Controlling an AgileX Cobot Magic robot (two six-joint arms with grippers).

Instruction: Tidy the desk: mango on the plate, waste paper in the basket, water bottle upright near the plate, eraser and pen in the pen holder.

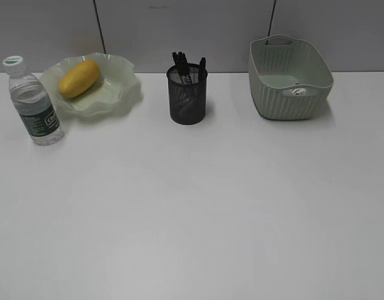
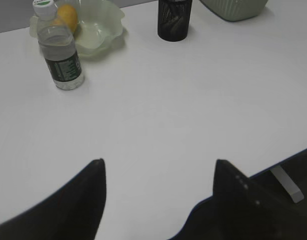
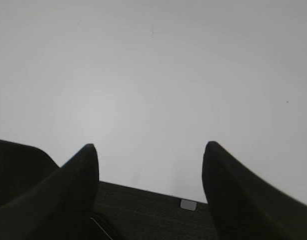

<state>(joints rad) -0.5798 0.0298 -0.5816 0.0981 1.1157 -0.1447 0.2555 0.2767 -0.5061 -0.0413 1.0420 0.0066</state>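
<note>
A staged lab-style test bench: a bare white desk [image 1: 198, 212] against grey wall panels [image 1: 179, 31], with only a black mesh pen holder [image 1: 187, 95] suggesting an office.

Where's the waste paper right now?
In the exterior view the waste paper lies inside the basket at the back right of the desk, to the right of the pen holder.
</note>
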